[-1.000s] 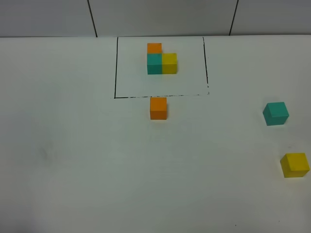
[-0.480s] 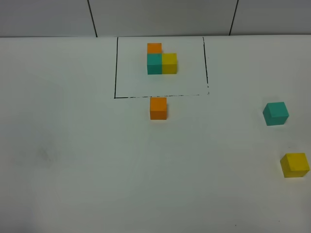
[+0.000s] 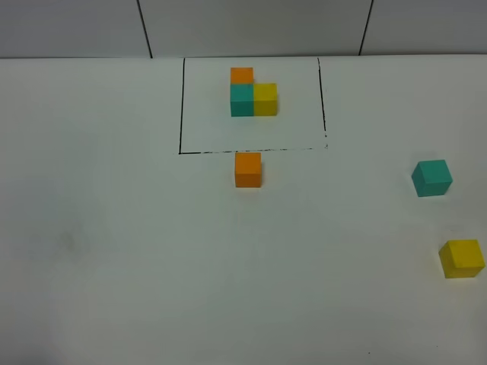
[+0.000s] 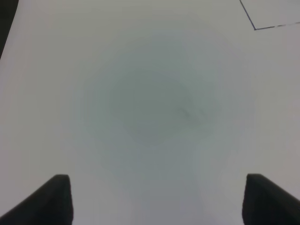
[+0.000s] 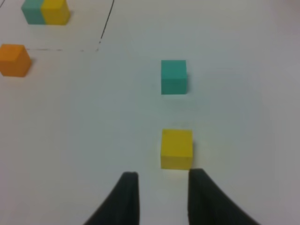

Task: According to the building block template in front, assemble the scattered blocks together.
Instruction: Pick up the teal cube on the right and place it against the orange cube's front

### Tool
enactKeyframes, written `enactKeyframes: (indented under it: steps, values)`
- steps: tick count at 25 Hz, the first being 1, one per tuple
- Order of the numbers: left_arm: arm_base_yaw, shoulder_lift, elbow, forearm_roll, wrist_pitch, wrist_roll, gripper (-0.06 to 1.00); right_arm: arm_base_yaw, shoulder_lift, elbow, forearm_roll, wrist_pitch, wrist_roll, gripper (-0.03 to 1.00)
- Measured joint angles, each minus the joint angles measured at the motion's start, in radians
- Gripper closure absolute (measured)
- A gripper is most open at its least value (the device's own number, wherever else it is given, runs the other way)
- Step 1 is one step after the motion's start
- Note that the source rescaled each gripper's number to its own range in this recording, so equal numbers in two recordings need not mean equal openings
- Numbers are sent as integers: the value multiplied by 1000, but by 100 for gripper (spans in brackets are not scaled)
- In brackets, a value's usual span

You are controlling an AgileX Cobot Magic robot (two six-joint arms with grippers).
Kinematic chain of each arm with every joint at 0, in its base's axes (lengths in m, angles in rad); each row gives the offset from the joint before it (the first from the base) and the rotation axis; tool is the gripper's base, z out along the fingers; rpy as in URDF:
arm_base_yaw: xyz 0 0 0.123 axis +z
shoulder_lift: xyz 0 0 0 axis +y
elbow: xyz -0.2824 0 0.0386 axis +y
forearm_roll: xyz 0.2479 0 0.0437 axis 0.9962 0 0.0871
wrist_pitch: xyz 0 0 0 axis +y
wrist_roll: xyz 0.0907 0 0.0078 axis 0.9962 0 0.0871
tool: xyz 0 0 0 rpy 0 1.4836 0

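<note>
Template (image 3: 253, 95): there it is at 12 o'clock on the counter (image 3: 114, 228), three cubes pressed together in an L. Teal sits at the corner, orange touches it at its 12 o'clock, and yellow touches it at its 3 o'clock.
Black frame (image 3: 181, 106): a thin drawn rectangle right around the template, with the trio sitting toward the far line.
Loose orange cube (image 3: 248, 169): at 6 o'clock from the template, just outside the frame's near line. It is too close to that line to tell whether they touch.
Loose teal cube (image 3: 431, 178): way out at 4 o'clock from the template, well apart from the orange one and turned a little askew.
Loose yellow cube (image 3: 461, 258): at 5 o'clock from the teal one, near it but clearly apart.
Left tool (image 4: 154, 178): released, its dark tips spread wide over bare counter and gripping nothing.
Right tool (image 5: 163, 176): clenched on nothing. The yellow cube lies just ahead of its tips, not between them, and the teal cube lies farther along the same line.
Assembly: the three loose cubes sit apart, none touching another.
</note>
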Motion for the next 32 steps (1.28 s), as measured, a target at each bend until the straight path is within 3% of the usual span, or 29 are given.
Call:
enactKeyframes:
  steps: [32]
  values:
    - [23, 1, 0, 0, 1, -4, 13, 0, 0, 0, 0, 0, 0, 97]
